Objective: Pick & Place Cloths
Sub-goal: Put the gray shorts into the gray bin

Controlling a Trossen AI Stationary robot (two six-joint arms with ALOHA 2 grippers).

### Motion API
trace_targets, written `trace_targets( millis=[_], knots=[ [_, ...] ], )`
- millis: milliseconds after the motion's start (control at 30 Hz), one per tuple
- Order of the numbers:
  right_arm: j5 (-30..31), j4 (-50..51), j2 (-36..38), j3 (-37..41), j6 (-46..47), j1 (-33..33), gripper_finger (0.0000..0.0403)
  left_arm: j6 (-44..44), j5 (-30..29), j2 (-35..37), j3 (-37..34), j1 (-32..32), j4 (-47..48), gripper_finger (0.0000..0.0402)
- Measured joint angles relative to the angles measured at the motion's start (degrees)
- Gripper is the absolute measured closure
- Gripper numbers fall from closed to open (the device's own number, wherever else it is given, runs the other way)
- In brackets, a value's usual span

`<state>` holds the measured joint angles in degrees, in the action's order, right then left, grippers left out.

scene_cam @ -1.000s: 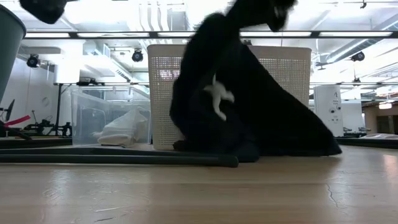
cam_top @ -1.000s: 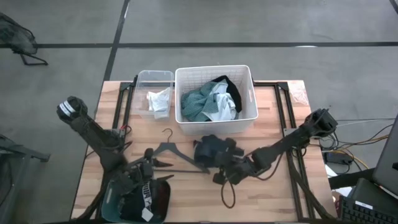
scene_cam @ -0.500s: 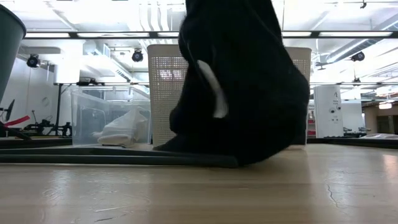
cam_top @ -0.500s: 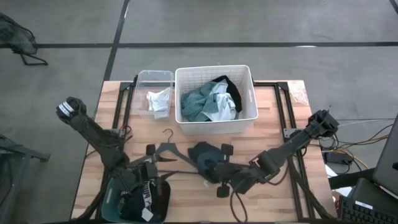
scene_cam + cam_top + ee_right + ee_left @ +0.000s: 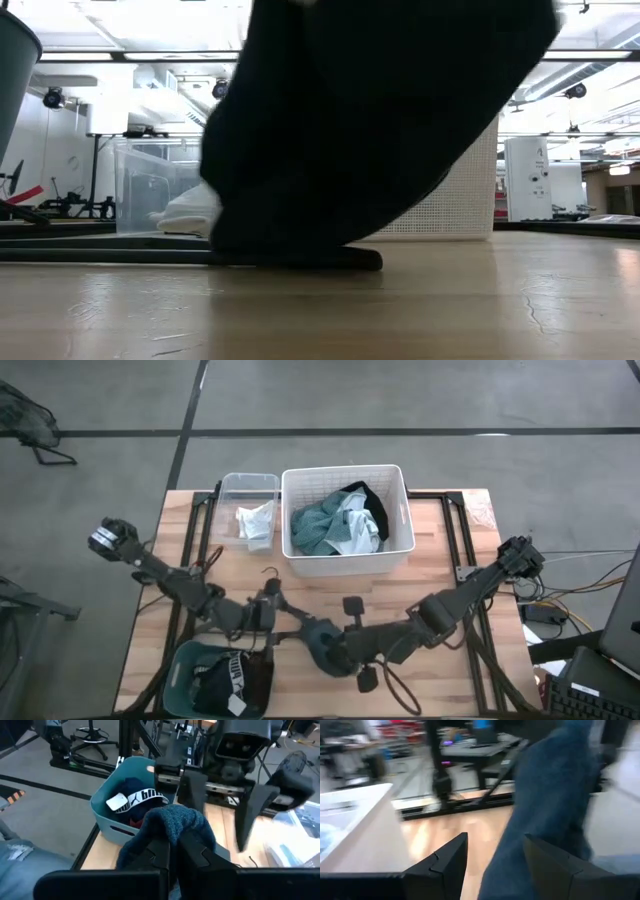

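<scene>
Right pincer point(image 5: 172, 851) clamped on dark blue cloth point(image 5: 172, 822), lifted near worktop's front edge. Left pincer point(image 5: 492, 852) half open, just beside. Best carried clear of hanger point(image 5: 268, 598), released over teal bin point(image 5: 107, 802) at front-left corner.

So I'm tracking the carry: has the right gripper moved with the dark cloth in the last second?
Yes. The right gripper, shut on the dark blue cloth, has moved up, away from the white basket toward the worktop's front edge.
</scene>
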<state>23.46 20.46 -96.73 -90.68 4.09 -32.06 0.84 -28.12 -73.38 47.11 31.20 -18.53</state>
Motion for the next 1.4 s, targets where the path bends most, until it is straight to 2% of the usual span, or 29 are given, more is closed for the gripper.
trace_targets(
  millis=[67, 233, 400, 467, 567, 733, 900, 1033, 1100, 1200, 1333, 1400],
  knots=[
    [0.1, 0.1, 0.0, -0.3, -0.3, 0.3, 0.0394, -0.3, 6.2, -0.4, 0.2, -1.4, -1.1, 0.0204],
    [0.0, 0.1, 0.0, -0.7, -0.2, 1.6, 0.0394, -0.5, 11.6, -2.0, 0.2, -2.6, -4.0, 0.0204],
    [-1.2, 3.9, 0.0, -0.7, 1.1, 2.1, 0.0394, -3.2, 27.8, -2.6, 0.4, -2.5, -4.2, 0.0204],
    [-1.8, 4.6, 0.0, -0.6, 1.7, 2.1, 0.0394, -4.4, 30.9, -2.5, 0.6, -2.3, -5.1, 0.0204],
    [-2.2, 4.0, 0.0, -0.6, 1.8, 2.1, 0.0394, -5.8, 29.7, -2.4, 1.1, -2.2, -5.3, 0.0204],
    [-2.5, 1.5, 0.0, -0.6, 1.1, 2.1, 0.0394, -5.5, 17.8, -2.9, 1.4, -2.3, -5.2, 0.0204],
    [-2.6, -0.9, 0.0, -0.5, -0.2, 2.7, 0.0394, -5.6, 17.6, -5.0, 1.4, -3.3, -7.4, 0.0204],
    [-4.4, -1.4, 0.0, -0.5, -0.3, 3.0, 0.0394, -7.1, 11.5, -6.0, 1.4, -3.6, -7.5, 0.0204],
    [-7.2, -1.4, 0.0, -0.5, -0.3, 3.0, 0.0394, -6.8, 9.9, -6.1, 1.4, -3.6, -7.4, 0.0204],
    [-11.7, -1.9, 0.0, -0.5, -0.2, 3.0, 0.0394, -6.5, 11.3, -6.1, 1.4, -3.7, -7.8, 0.0204],
    [-11.1, -1.9, 0.0, -0.2, -0.2, 3.0, 0.0394, -5.3, 22.6, -6.1, 2.2, -3.8, -8.0, 0.0204],
    [-11.0, -1.9, 0.0, 0.0, -0.2, 3.3, 0.0394, -5.4, 24.6, -6.1, 2.7, -3.7, -8.0, 0.0204]
  ],
)
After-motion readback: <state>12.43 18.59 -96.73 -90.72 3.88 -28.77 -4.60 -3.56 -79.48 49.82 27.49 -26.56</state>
